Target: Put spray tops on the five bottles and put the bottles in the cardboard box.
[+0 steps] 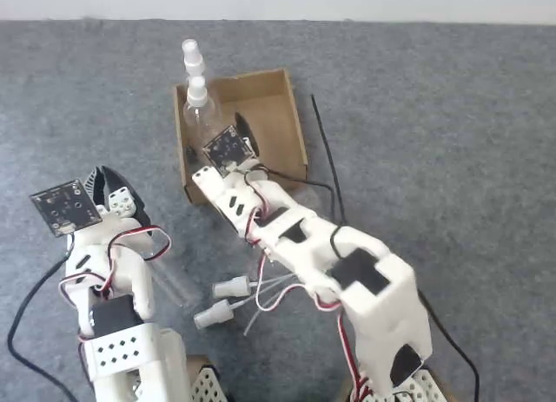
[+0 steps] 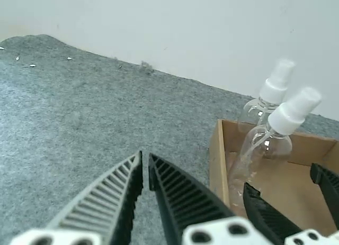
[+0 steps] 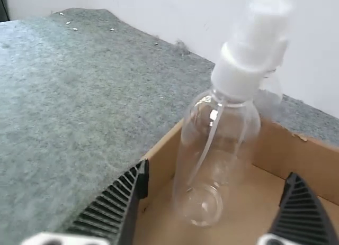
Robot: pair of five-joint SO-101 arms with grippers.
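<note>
Nearest the lens stand the ribbed black fingers of the right gripper (image 3: 217,176), spread wide and holding nothing; between them, touching neither, a clear bottle (image 3: 217,144) with its white spray top on stands upright on the floor of the cardboard box (image 3: 312,160), close to one corner. Just beyond it a second topped bottle (image 1: 192,59) stands upright by the box's far wall; whether it is inside or just behind, I cannot tell.

The step in hand looks like the setting-down of a finished bottle in the box, and that bottle seems to rest on its own; by my count two of the five are topped. The next move calls for the right gripper to draw up and away with its jaws wide, clear of the tall spray head, lest the light bottle tip; then a reach for the loose spray tops (image 1: 230,287), two of them, lying on the grey mat (image 1: 434,115) beside the right arm, well apart from the box.

The left gripper (image 2: 145,168) is pressed closed on nothing, over bare mat to the box's left.
</note>
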